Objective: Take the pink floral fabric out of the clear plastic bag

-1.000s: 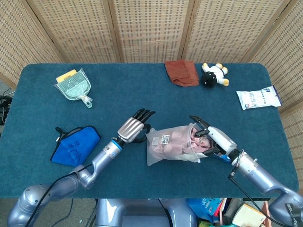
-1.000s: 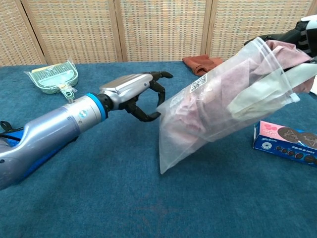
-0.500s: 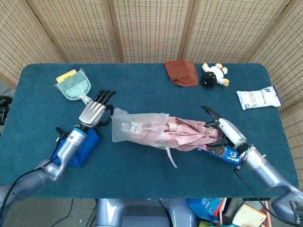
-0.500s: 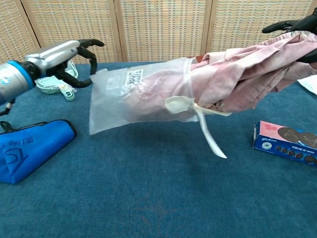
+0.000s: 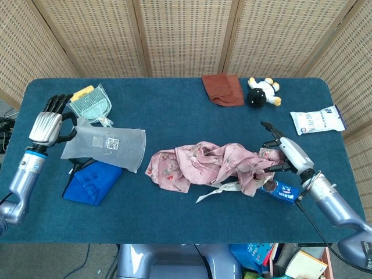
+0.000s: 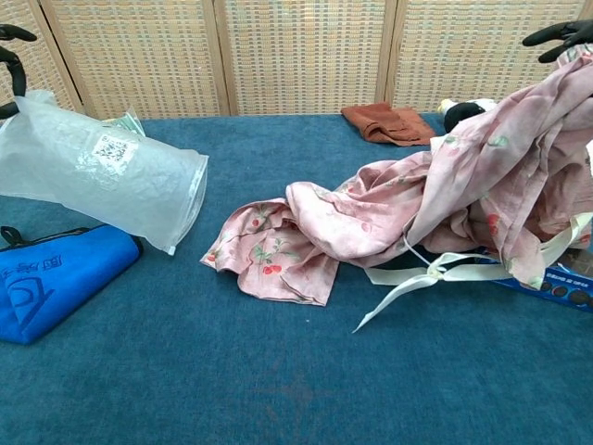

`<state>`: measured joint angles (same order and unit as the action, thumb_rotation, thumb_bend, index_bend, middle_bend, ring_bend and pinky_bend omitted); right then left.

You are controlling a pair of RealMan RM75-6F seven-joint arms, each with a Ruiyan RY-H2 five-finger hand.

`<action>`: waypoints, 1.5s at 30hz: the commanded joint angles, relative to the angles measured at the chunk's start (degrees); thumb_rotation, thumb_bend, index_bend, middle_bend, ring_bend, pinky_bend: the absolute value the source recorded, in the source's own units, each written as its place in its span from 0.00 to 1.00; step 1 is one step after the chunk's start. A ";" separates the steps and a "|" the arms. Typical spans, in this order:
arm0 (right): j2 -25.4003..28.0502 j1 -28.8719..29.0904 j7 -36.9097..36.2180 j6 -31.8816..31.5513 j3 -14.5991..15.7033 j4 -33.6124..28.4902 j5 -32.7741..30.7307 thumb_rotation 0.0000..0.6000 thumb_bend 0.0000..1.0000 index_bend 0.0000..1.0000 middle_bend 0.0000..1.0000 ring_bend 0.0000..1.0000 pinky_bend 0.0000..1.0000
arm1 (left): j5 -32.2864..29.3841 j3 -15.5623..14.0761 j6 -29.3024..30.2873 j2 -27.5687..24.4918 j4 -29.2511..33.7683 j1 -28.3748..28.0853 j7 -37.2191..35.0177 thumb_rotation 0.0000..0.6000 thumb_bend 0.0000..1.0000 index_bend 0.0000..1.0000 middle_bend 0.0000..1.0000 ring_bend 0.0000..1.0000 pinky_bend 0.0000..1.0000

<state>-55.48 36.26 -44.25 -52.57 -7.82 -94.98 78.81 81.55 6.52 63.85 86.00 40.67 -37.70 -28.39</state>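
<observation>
The pink floral fabric (image 5: 200,165) (image 6: 371,218) lies stretched across the table's middle, fully outside the bag, with a cream ribbon (image 6: 422,278) trailing from it. My right hand (image 5: 285,154) grips its right end and lifts that end off the table. The clear plastic bag (image 5: 107,145) (image 6: 107,181) is empty and hangs at the far left, its open mouth facing the fabric. My left hand (image 5: 49,125) holds the bag's closed end; in the chest view only its fingertips (image 6: 11,56) show at the left edge.
A blue pouch (image 5: 92,181) lies under the bag. A green dustpan (image 5: 90,107) sits behind it. A cookie box (image 5: 282,190) rests under the fabric's right end. At the back are a brown cloth (image 5: 224,88), a plush toy (image 5: 263,92) and a white packet (image 5: 317,121).
My left hand pulled the bag far to the left, clear of the fabric. The fabric slid out fully and dropped onto the table. My right hand moved slightly right, still holding the fabric.
</observation>
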 commanded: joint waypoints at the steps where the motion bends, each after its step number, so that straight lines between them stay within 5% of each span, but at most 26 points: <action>1: 0.39 -0.29 0.39 0.11 -0.30 0.36 -0.48 1.00 0.76 0.71 0.00 0.00 0.00 | -0.94 0.19 -1.15 0.28 -1.95 0.59 -0.29 1.00 0.55 0.67 0.08 0.00 0.00; 17: 2.40 -3.16 7.10 -2.14 -1.04 3.11 -2.92 1.00 0.76 0.71 0.00 0.00 0.00 | -4.17 1.10 -6.51 -0.74 -2.60 2.20 1.94 1.00 0.55 0.67 0.07 0.00 0.00; 19: 2.36 -3.58 8.07 -2.46 -1.12 3.46 -3.45 1.00 0.74 0.70 0.00 0.00 0.00 | -4.27 0.85 -7.19 -1.54 -2.29 2.61 2.28 1.00 0.55 0.59 0.03 0.00 0.00; 20: 2.32 -3.77 8.41 -2.60 -1.12 3.57 -3.59 1.00 0.67 0.67 0.00 0.00 0.00 | -4.43 0.79 -7.53 -1.86 -2.24 2.83 2.60 1.00 0.53 0.48 0.02 0.00 0.00; 22: 2.20 -4.25 9.06 -3.19 -1.09 3.81 -3.45 1.00 0.34 0.42 0.00 0.00 0.00 | -4.28 0.19 -8.61 -2.90 -1.68 3.24 3.07 1.00 0.38 0.10 0.00 0.00 0.00; 24: 2.16 -4.83 10.38 -3.96 -0.66 4.19 -2.60 1.00 0.02 0.07 0.00 0.00 0.00 | -4.26 -0.36 -10.00 -4.43 -0.35 3.69 2.95 1.00 0.24 0.00 0.00 0.00 0.00; 26: 2.39 -5.44 12.80 -4.77 -0.10 4.14 -1.85 1.00 0.00 0.00 0.00 0.00 0.00 | -4.66 -0.18 -9.63 -6.13 1.84 4.57 2.75 1.00 0.20 0.00 0.00 0.00 0.00; 37: -3.35 -14.40 38.94 -26.51 0.73 5.08 0.50 1.00 0.00 0.00 0.00 0.00 0.00 | -8.81 1.67 11.49 -16.85 21.22 19.65 9.04 1.00 0.18 0.00 0.00 0.00 0.00; 45: -6.32 -21.86 50.74 -36.87 4.45 -0.53 5.37 1.00 0.00 0.00 0.00 0.00 0.00 | -6.92 -2.90 25.86 -22.77 38.70 32.80 15.39 1.00 0.18 0.00 0.00 0.00 0.00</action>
<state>-60.32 17.00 3.24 -87.01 -5.06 -93.51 81.87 73.93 5.73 85.70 66.24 73.57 -9.68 -16.47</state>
